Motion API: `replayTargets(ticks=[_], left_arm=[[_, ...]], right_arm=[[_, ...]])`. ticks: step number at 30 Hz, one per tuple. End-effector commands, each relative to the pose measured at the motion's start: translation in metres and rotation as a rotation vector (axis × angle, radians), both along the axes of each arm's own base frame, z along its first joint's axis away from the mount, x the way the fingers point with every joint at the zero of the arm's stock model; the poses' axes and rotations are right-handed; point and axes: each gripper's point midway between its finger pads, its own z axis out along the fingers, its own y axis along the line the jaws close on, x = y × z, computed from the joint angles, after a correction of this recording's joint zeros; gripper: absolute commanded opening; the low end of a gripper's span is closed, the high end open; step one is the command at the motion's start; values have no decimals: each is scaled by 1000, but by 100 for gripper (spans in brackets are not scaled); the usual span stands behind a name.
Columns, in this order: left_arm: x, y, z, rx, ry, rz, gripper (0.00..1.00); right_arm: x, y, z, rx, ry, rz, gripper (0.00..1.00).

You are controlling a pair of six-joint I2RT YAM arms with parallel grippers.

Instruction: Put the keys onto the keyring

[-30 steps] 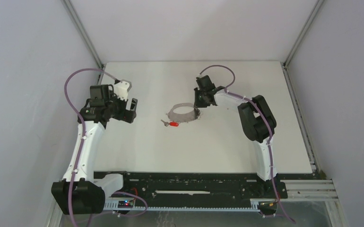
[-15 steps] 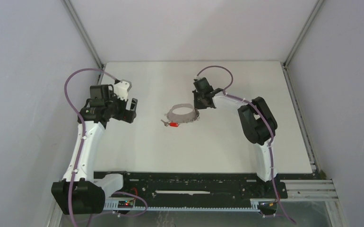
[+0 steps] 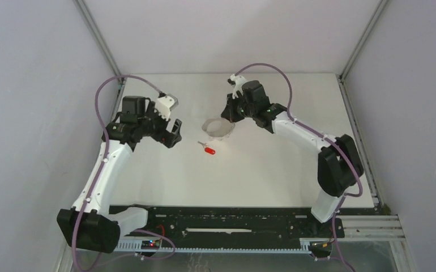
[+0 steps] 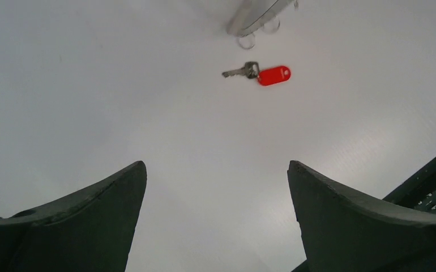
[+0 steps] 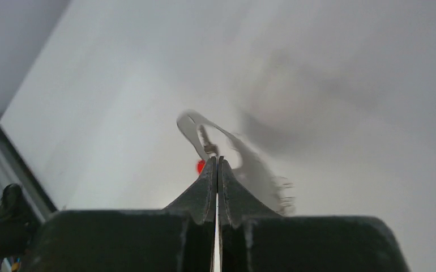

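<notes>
A key with a red plastic head (image 3: pixel 208 150) lies flat on the white table, also in the left wrist view (image 4: pixel 272 75) with its silver blade pointing left. The keyring (image 3: pixel 216 128) is a limp grey band just beyond the key. It hangs blurred from my right gripper (image 5: pixel 217 160), which is shut on it near a small metal piece. Part of the keyring (image 4: pixel 256 21) shows at the top of the left wrist view. My left gripper (image 4: pixel 216 165) hovers open to the left of the key (image 3: pixel 172 132), nothing between its fingers.
Grey enclosure walls surround the white table (image 3: pixel 261 175). The black base rail (image 3: pixel 227 218) runs along the near edge. Purple cables loop over both arms.
The right gripper closed on the keyring and the arm swung out, pulling the loop up and back. The left arm moved right, toward the red key, which turned slightly.
</notes>
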Motion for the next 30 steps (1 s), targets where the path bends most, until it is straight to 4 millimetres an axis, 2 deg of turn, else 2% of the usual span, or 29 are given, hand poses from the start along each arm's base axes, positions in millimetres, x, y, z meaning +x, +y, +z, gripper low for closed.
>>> replayTargets(ticks=[1, 5, 9, 13, 16, 20, 24, 30], left_arm=[[8, -33, 58, 13, -199, -190, 100], [3, -52, 79, 26, -248, -280, 100], [-8, -69, 92, -35, -214, -333, 100], [-43, -81, 99, -102, -211, -419, 100], [-67, -89, 103, -139, -238, -473, 100], [-84, -97, 118, -201, -277, -476, 100], [-104, -107, 125, -308, -193, -479, 100], [-150, -117, 123, -469, -26, -542, 100]], right_arm=[[-36, 26, 74, 108, -187, 223, 0], [-63, 31, 107, 132, -264, 310, 0], [-90, 29, 131, 162, -282, 367, 0], [-126, 29, 152, 210, -267, 449, 0], [-162, 36, 168, 238, -279, 529, 0], [-196, 42, 181, 241, -307, 578, 0], [-214, 44, 191, 233, -346, 566, 0], [-231, 44, 204, 213, -417, 535, 0]])
